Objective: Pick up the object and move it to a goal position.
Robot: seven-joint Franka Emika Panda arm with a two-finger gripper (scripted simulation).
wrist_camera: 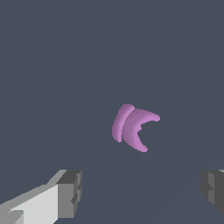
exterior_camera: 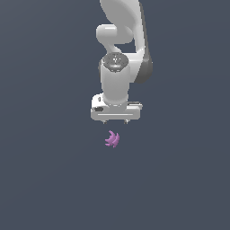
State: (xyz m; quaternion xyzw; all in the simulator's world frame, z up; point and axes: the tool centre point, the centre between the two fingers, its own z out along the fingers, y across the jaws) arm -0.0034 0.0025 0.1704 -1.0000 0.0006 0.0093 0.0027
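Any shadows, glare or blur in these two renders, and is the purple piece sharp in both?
Exterior view: flat, even light, no cast shadow or glare; the purple piece is small but crisp below the gripper. Wrist view: the piece is large, soft-shaded with jagged pixel edges, not blurred; one fingertip is cropped by the frame.

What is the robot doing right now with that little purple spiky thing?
Gripper open, fingers spread wide, holding nothing. Purple spiky piece not gripped, apart from the fingers. Nothing else in view to block the way.
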